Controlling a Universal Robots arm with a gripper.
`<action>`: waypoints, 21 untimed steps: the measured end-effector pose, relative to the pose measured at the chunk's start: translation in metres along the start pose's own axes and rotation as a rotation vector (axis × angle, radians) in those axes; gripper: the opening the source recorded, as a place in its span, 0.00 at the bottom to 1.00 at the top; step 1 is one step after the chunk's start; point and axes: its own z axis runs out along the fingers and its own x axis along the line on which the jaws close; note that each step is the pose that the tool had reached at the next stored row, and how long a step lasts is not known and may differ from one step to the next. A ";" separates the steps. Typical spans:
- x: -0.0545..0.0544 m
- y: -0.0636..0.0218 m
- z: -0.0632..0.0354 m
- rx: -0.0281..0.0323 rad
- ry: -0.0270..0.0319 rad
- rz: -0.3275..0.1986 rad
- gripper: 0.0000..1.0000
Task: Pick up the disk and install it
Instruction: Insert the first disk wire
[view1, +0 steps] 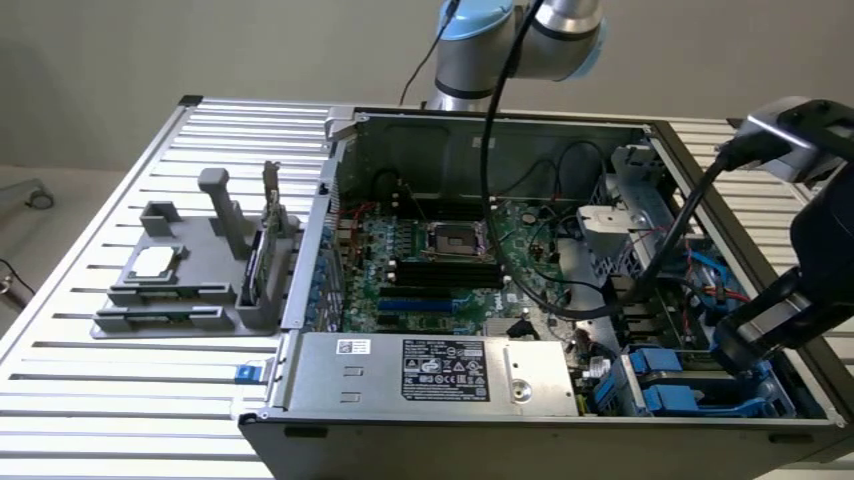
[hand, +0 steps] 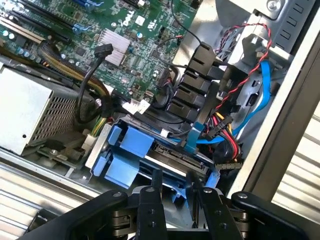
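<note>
The disk (hand: 172, 156) lies edge-on in the drive bay at the case's front corner, its grey body framed by a blue plastic carrier (hand: 131, 145). My gripper (hand: 174, 186) reaches down over it, and a blue lip of the carrier sits between the two black fingers (hand: 156, 182), which press on it from both sides. In the exterior view the gripper (view1: 738, 362) hangs low inside the case at the exterior view's right, above the blue carriers (view1: 667, 385).
Red, yellow and blue cables (hand: 227, 142) crowd close beside the bay. The power supply box (view1: 427, 372) stands along the case front, with the motherboard (view1: 434, 260) behind it. A grey fixture (view1: 194, 275) with parts stands on the slatted table at the exterior view's left.
</note>
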 end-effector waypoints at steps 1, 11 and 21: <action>0.000 0.0000 0.0000 0.0015 -0.0005 0.015 0.33; 0.000 0.0000 0.0000 0.0166 -0.0068 0.168 0.33; 0.000 0.0000 0.0000 0.0324 -0.0138 0.323 0.33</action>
